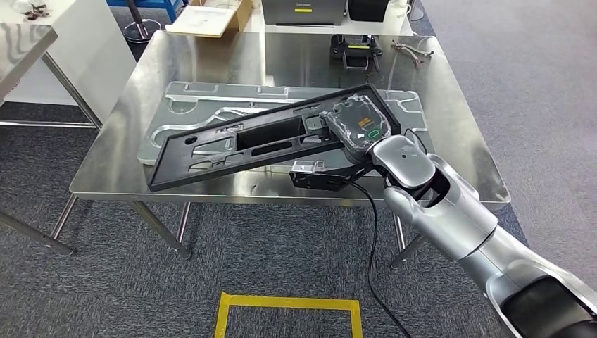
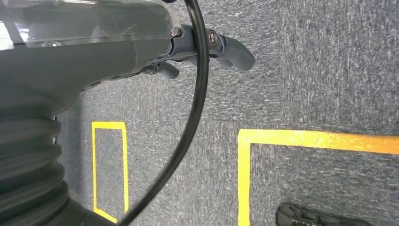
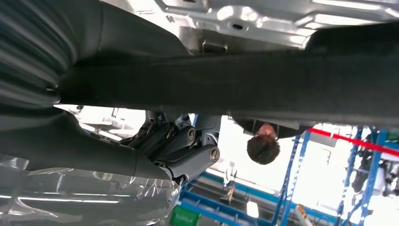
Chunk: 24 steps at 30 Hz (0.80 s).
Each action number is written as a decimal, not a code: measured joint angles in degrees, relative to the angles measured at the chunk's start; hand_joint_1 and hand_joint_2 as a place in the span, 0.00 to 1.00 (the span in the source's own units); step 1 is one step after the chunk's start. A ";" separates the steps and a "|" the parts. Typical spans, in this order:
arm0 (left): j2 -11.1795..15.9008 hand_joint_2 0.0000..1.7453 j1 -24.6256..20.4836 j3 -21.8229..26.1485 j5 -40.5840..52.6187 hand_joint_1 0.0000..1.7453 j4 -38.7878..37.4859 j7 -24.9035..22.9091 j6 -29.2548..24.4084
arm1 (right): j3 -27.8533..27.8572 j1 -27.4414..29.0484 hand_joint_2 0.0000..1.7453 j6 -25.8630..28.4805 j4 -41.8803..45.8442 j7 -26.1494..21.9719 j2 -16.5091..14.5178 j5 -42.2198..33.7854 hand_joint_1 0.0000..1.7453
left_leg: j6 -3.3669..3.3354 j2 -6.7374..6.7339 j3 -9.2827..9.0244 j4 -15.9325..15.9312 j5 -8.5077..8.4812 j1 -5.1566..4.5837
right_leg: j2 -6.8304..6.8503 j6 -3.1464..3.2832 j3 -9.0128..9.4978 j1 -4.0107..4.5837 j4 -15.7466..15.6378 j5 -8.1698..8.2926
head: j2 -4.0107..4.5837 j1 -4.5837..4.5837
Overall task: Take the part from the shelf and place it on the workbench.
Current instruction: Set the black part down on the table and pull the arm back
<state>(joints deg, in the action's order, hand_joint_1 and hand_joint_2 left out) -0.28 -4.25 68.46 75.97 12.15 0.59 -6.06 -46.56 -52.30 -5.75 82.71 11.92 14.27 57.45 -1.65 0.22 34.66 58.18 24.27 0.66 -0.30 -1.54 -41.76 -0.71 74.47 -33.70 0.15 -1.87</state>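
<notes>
Holding the long black part [image 1: 267,137] by one end, your right hand [image 1: 359,127] has it tilted above the steel workbench [image 1: 105,169].

Your fingers are wrapped round the part's right end, and its long axis runs away to your left, sloping down so the far corner lies at or just off the front edge; you cannot tell whether it touches. A silver stamped panel [image 1: 204,98] lies beneath it. Your left hand [image 2: 207,44] hangs over the carpet, fingers loosely curled, holding nothing. Lowering the gripped end looks like your next move.
</notes>
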 joint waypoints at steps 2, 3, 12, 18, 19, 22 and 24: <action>-0.02 1.00 0.05 0.00 0.00 0.00 0.00 0.00 0.01 | 0.01 0.11 1.00 0.00 -0.01 -0.03 0.09 -0.01 1.00 | 0.10 0.09 -0.38 0.19 0.44 -0.01 | 0.01 0.07 0.64 -0.05 -3.11 3.46 | 0.00 0.00; -0.04 1.00 0.07 0.00 0.00 0.00 0.00 0.00 0.01 | 0.01 0.08 1.00 0.00 -0.01 -0.04 0.10 -0.01 1.00 | 0.24 0.13 -0.61 0.29 0.71 -0.02 | 0.02 0.26 2.27 -0.03 -7.12 5.90 | 0.00 0.00; -0.16 1.00 -0.03 0.00 0.00 0.00 0.02 0.00 -0.02 | 0.06 -0.18 1.00 0.02 0.13 -0.20 0.20 0.01 1.00 | 2.73 0.11 1.42 6.24 4.88 -0.02 | -0.01 2.79 7.12 -0.02 -16.47 8.54 | 0.00 -0.01; -0.21 1.00 0.11 0.00 0.05 0.00 0.02 0.00 -0.02 | 0.05 0.05 1.00 -0.01 0.13 -0.38 0.20 -0.01 1.00 | 3.36 0.05 5.21 10.39 2.65 0.38 | -0.04 2.73 8.45 -0.05 -16.21 7.30 | 0.00 -0.01; -0.19 1.00 0.09 0.00 0.10 0.00 0.02 0.00 -0.02 | 0.05 0.03 1.00 -0.01 0.13 -0.39 0.20 -0.01 1.00 | 3.23 0.06 3.47 6.57 0.90 0.35 | -0.05 2.49 8.72 0.02 -16.09 6.97 | 0.00 -0.01; -0.18 1.00 -0.01 0.00 0.20 0.00 0.02 0.03 -0.02 | 0.06 -0.15 1.00 0.00 0.13 -0.40 0.20 -0.02 1.00 | 2.46 0.16 1.00 1.14 -0.12 0.01 | -0.09 1.64 8.79 0.28 -15.89 6.48 | 0.00 -0.01; -0.19 1.00 0.02 0.00 0.23 0.00 0.02 0.04 -0.02 | 0.06 -0.17 1.00 0.00 0.13 -0.44 0.20 -0.03 1.00 | 1.80 0.17 0.92 0.76 -0.15 0.05 | -0.06 1.12 8.80 0.25 -15.96 6.32 | 0.00 -0.01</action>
<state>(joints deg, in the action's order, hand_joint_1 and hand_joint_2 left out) -0.46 -4.22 68.46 76.20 12.17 0.63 -6.08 -46.50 -52.46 -5.75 82.84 11.48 14.47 57.42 0.15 0.39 35.58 58.95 24.13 0.71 -0.37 -0.42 -32.96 -0.46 58.50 -27.38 0.15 -1.89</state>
